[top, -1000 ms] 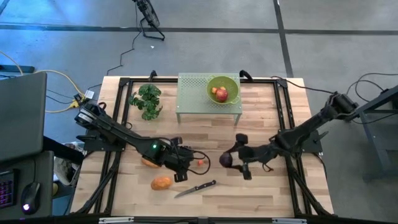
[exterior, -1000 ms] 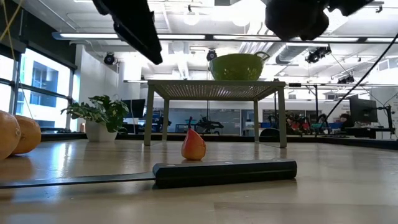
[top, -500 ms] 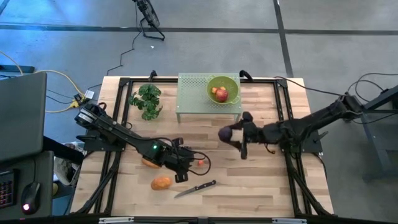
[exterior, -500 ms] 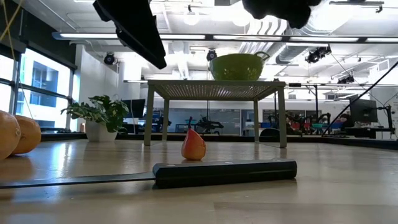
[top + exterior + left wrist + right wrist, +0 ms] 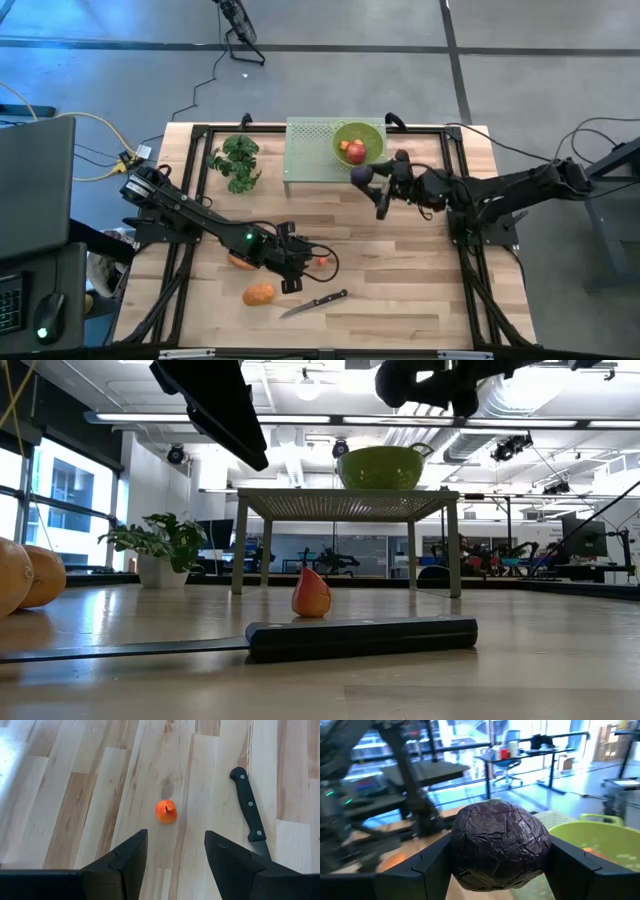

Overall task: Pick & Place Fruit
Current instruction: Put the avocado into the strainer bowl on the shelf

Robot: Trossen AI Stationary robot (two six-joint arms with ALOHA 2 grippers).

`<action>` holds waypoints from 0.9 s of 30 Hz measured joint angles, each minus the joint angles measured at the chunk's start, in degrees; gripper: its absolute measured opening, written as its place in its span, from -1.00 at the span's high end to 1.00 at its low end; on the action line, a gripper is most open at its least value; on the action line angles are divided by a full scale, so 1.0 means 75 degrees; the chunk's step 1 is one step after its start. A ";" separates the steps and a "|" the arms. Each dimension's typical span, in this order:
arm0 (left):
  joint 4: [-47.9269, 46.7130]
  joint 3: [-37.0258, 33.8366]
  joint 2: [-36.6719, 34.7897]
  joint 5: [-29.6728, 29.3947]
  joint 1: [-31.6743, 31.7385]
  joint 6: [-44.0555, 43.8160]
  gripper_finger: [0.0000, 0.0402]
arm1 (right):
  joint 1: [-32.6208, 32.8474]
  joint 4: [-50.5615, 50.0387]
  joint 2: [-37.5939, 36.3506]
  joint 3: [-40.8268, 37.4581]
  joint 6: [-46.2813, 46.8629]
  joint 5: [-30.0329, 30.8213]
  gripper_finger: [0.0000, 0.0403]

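**Purple fruit held beside the bowl**

I have the right gripper (image 5: 366,182) pinching the purple fruit (image 5: 499,845) between its two fingers (image 5: 572,865), raised off the table beside the green bowl (image 5: 368,133). The bowl sits on the green mesh stand (image 5: 310,150) at the far side of the table (image 5: 420,290), and a red fruit (image 5: 355,151) lies in it. In my right wrist view the purple fruit fills the gap between the fingers, with the bowl's rim just beyond it.

My left gripper (image 5: 175,852) hangs over the table's middle, its fingers spread with nothing between them. The tiny orange-red fruit (image 5: 166,811) lies on the wood just ahead of it, with the knife (image 5: 248,802) nearby. Two orange fruits rest on the table near the left arm: one (image 5: 260,294) near the front edge, the other (image 5: 238,262) partly hidden under the arm. The leafy bunch (image 5: 236,160) stands beside the stand.
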 joint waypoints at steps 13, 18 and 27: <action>0.0000 0.0000 -0.0003 0.0003 -0.0001 -0.0001 0.05 | -0.1613 -0.0114 0.0000 0.0000 -0.0023 -0.0003 -0.26; 0.0000 0.0000 -0.0003 0.0006 -0.0001 -0.0001 0.05 | -0.2037 -0.0461 0.0000 0.0000 0.0104 -0.0006 -0.26; 0.0000 0.0000 -0.0003 0.0012 0.0000 -0.0004 0.05 | -0.2439 -0.1224 0.0006 0.0000 0.0464 -0.0011 -0.26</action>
